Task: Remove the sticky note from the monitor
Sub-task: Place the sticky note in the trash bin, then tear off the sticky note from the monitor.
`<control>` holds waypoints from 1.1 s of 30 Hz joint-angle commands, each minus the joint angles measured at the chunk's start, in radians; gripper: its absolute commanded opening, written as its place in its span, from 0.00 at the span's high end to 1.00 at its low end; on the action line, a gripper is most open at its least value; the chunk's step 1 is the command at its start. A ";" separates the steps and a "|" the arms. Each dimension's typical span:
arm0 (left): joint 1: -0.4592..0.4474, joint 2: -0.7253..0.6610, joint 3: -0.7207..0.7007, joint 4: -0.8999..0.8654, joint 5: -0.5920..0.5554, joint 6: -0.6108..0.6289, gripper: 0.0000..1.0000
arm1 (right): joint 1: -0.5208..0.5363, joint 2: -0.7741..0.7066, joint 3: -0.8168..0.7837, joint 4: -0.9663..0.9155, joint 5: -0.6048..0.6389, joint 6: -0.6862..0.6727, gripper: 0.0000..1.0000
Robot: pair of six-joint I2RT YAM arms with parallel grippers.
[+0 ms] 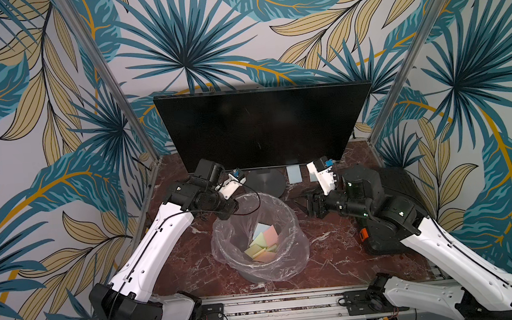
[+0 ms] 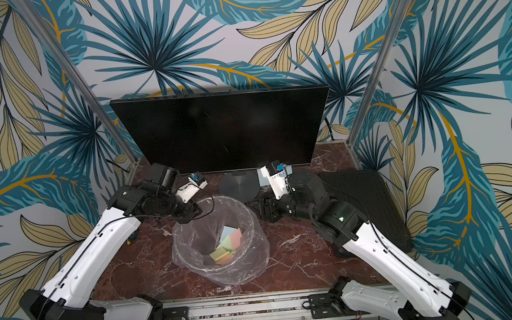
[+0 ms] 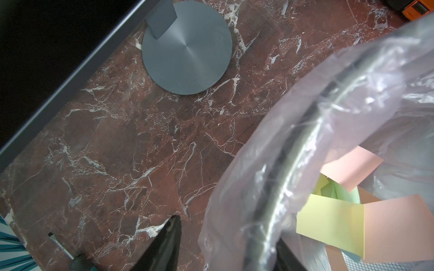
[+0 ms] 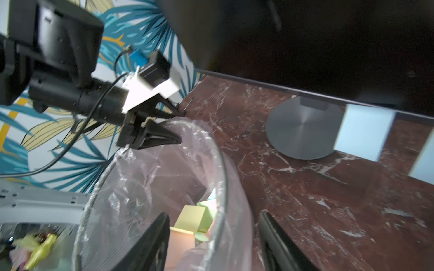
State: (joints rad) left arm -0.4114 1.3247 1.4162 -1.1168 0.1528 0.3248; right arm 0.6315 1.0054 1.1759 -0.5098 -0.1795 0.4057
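Observation:
The monitor (image 1: 264,125) stands dark at the back on its round grey base (image 1: 266,182). A light blue sticky note (image 1: 294,174) (image 4: 364,131) hangs at its lower edge beside the base. A second blue note (image 4: 422,162) hangs further along, partly hidden in the top views by my right wrist. My right gripper (image 1: 298,203) (image 4: 213,213) is open and empty, raised beside the bin, higher than its rim. My left gripper (image 1: 235,208) (image 3: 229,232) straddles the far left rim of the bin, with its jaws apart: one finger is outside the rim and one is inside the bag.
A bin lined with a clear plastic bag (image 1: 270,197) stands mid-table and holds several pink, yellow, green and blue notes (image 1: 263,241). A black ribbed case (image 1: 399,186) lies under my right arm. A screwdriver (image 3: 63,248) lies on the marble near the left wall.

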 commanded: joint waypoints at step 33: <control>0.001 0.005 -0.017 0.008 -0.019 0.005 0.47 | -0.286 0.459 -0.464 1.037 0.052 0.545 0.39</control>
State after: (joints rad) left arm -0.4114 1.3247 1.4162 -1.1152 0.1490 0.3248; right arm 0.3473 1.4391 0.6991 0.4309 -0.1539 0.9363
